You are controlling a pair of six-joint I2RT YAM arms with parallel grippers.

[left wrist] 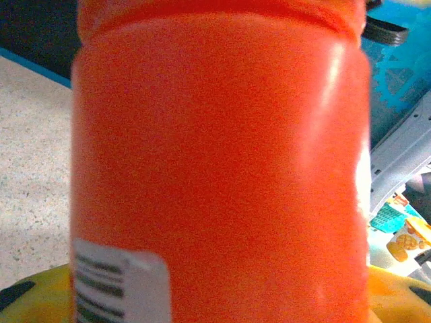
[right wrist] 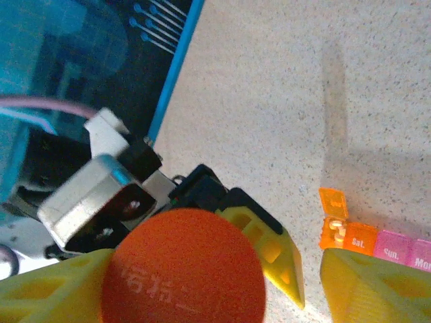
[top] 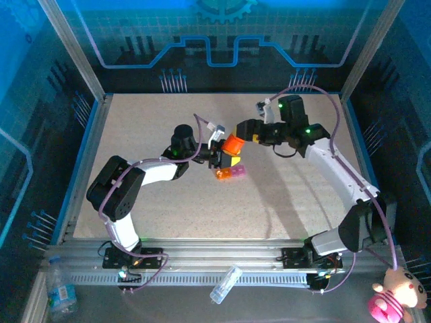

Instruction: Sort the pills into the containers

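Our left gripper [top: 229,157] pinches the orange bottle [top: 234,144] in the overhead view. The right gripper [top: 241,132] hangs spread at its cap, and the containers [top: 231,173] lie on the table [top: 168,202] just beside them. From the left wrist we see the bottle, white label [left wrist: 121,282] low down, wedged between yellow fingers [left wrist: 397,289]. From the right wrist we see the round cap [right wrist: 182,269] between wide-apart yellow fingers [right wrist: 370,282], and the orange and pink compartments at right, one orange lid [right wrist: 333,202] raised.
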